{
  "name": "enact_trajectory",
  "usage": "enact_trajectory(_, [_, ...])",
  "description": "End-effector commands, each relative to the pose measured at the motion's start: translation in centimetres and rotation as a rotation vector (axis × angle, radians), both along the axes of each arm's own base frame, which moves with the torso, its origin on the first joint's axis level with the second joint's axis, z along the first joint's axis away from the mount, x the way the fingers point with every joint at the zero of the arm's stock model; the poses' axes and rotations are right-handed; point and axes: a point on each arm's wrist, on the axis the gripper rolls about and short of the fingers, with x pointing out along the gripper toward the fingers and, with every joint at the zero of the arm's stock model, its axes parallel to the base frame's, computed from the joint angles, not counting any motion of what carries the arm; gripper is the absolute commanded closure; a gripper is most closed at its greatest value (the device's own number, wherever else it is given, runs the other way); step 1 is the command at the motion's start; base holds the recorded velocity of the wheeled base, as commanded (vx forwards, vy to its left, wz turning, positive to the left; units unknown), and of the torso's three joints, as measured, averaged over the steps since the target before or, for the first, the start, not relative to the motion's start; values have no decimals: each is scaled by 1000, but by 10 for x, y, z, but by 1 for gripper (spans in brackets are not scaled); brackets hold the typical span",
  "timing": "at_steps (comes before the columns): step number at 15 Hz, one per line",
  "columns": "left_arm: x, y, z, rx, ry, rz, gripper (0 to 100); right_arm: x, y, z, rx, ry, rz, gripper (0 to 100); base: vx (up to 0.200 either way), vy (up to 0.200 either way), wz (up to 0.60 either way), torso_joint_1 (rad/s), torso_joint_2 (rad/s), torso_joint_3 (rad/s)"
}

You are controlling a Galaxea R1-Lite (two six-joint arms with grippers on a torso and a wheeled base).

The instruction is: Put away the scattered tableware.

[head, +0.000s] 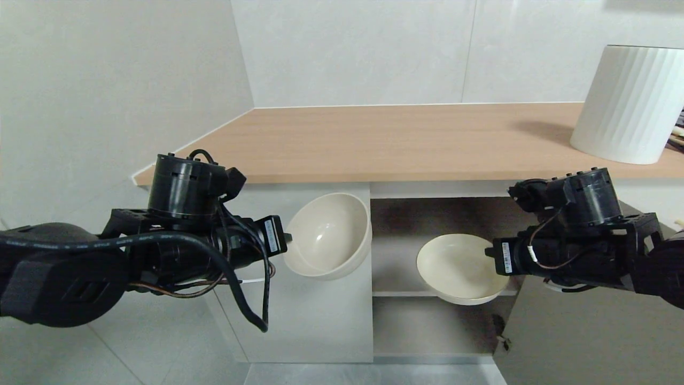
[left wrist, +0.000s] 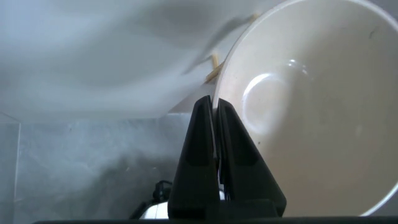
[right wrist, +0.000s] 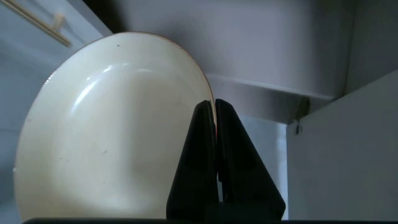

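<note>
Cabinet [head: 315, 321] front: left end effector [head: 287, 238] clamps bowl [head: 328, 235]; right end effector [head: 489, 251], plate [head: 457, 264].

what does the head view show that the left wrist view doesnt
Head view adds: the wooden countertop, the ribbed white cylinder on it, and the right gripper holding a shallow cream plate in front of the open cabinet's shelf. Left wrist view adds: the black fingers pressed together over the deep cream bowl at its rim. Both share: that bowl, held by the left gripper.
</note>
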Motion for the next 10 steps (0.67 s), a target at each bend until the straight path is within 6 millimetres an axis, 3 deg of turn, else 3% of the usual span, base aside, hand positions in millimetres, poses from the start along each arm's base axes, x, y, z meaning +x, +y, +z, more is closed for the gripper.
enact_trajectory(1, [0,0,0,-1,1,1,100,1,1,-2,0,-1,2,100,0,0,0,-129,442,315])
enact_trajectory(4, [0,0,0,0,1,1,100,2,1,-7,-14,-21,13,100,0,0,0,-76,300,219])
enact_trajectory(10, [0,-1,0,0,1,-2,100,13,6,-24,-21,-12,16,100,0,0,0,-6,25,15])
